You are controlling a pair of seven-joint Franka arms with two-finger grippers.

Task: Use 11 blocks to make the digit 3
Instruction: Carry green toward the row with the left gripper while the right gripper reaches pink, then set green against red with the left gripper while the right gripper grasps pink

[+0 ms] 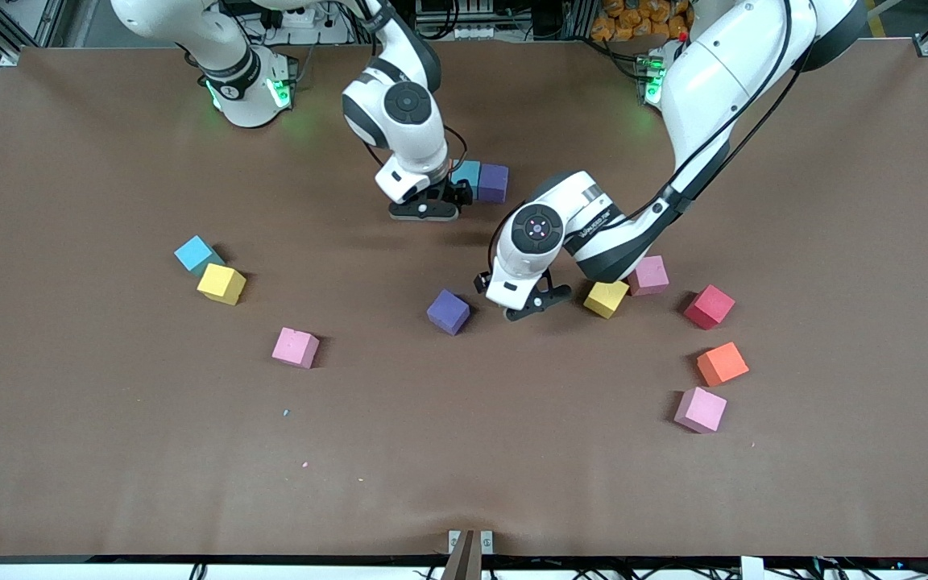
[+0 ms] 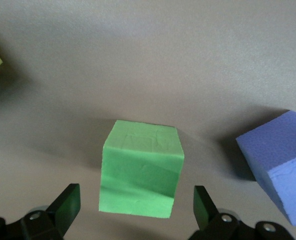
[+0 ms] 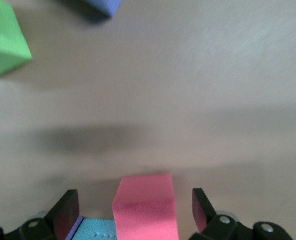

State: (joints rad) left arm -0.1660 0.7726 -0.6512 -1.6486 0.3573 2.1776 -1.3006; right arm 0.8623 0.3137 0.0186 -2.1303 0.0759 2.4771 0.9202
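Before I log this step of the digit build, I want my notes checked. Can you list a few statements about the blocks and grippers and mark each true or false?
1. The left gripper is open, with a green block between its fingers. True.
2. The right gripper is shut on a pink block. False: its fingers stand apart on either side of the pink block, not clamping it.
3. A light blue block and a purple block sit side by side next to the right gripper. True.
4. The digit 3 is finished. False: most blocks lie scattered, such as the orange block.
5. The red block rests on a yellow block. False: it sits alone on the table.
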